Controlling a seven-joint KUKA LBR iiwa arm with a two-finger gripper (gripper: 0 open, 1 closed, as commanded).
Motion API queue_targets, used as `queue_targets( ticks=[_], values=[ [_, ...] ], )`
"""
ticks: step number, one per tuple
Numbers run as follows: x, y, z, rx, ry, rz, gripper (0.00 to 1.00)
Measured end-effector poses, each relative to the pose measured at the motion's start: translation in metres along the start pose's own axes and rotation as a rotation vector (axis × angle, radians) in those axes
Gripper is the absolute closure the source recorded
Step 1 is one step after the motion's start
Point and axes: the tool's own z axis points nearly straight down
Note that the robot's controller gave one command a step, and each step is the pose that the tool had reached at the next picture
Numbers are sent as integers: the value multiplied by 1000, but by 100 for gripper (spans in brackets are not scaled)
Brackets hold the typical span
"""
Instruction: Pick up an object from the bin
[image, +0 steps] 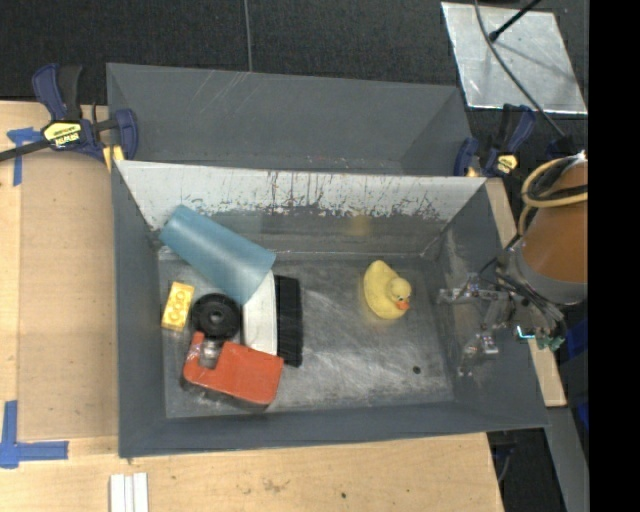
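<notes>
Fingers (487, 343) of thin bright metal stand parted with nothing between them. They hang to the right of the yellow rubber duck (385, 292), well apart from it, where the floor of the grey metal bin (300, 425) meets its sloping wall. Above and to the right of the fingers sits the arm's wrist with its orange cover (560, 235).

The yellow rubber duck is the thing nearest the fingers. It sits alone on bare scuffed floor, its orange beak turned toward the fingers' side. A small dark speck (417, 370) lies on the floor below and a little to the right of the duck.

Everything else lies in a cluster to the left of the duck:
- Closest to the duck is a brush (275, 318) with a white back and a strip of black bristles, lying lengthwise with the bristles on the duck's side.
- Up and left of the duck, a pale blue tube (217, 250) lies tilted, and its lower end overlaps the top of the brush.
- Beyond the brush from the duck sits a black round disc (215, 316), with a yellow toy brick (178, 305) just beside it on the far side.
- Down and left of the duck lies an orange-red block (238, 373), touching the lower end of the brush and just under the black round disc.

Dark vertical streaks (320, 195) run down the bin's back wall above the duck.
</notes>
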Motion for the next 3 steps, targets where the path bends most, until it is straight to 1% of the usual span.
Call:
queue_targets(
  ticks=[1, 2, 3],
  values=[
    [-2, 0, -4, 2, -8, -3, 0],
    [-18, 1, 24, 4, -13, -83, 0],
    [-28, 4, 58, 3, -13, 23, 100]
  ],
)
